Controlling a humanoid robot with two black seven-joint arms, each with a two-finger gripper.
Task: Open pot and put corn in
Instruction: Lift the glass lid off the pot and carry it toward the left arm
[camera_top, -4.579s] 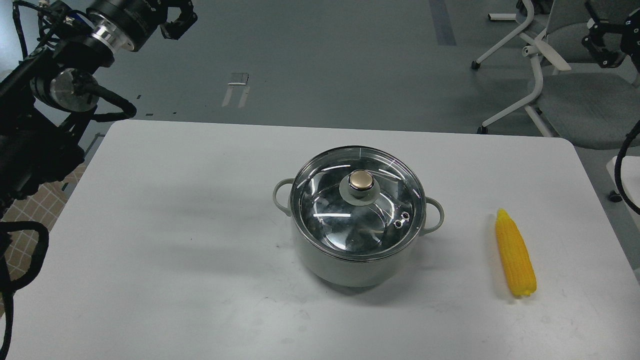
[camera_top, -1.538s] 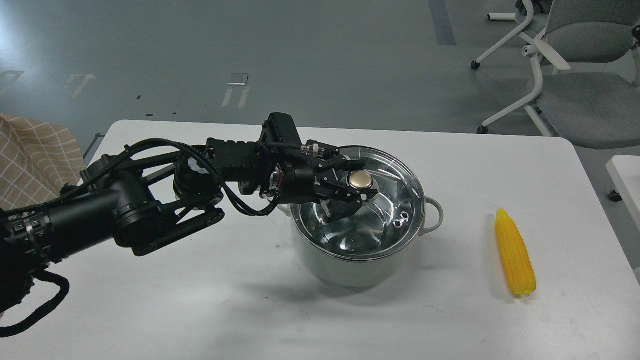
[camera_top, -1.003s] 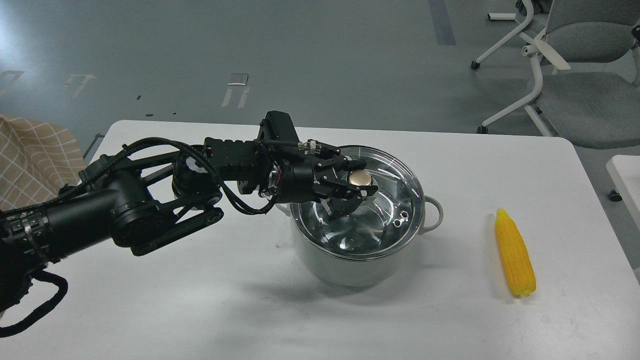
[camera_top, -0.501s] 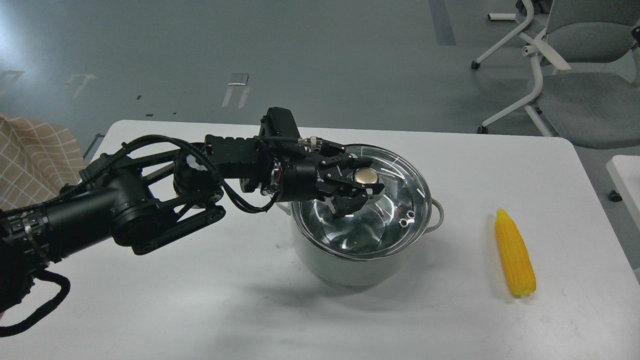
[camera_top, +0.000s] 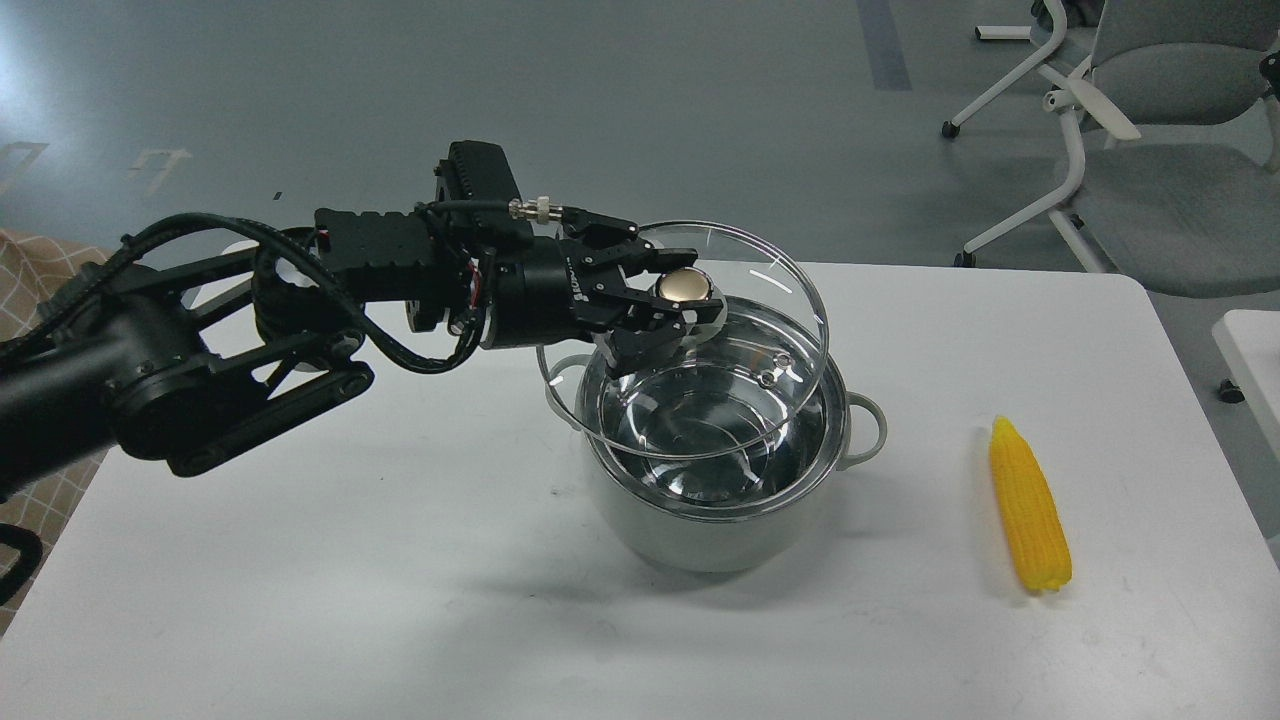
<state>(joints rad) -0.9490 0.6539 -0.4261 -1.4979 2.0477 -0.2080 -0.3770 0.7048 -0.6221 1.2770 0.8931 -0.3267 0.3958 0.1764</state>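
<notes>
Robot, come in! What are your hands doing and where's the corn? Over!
Left gripper shut on lid knob, lid above pot. Right gripper out of view. Corn on table, nothing blocking.

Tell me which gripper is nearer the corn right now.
Left, by default. The left gripper holds the lid above the pot, well left of the corn. The right gripper isn't in view.
</notes>
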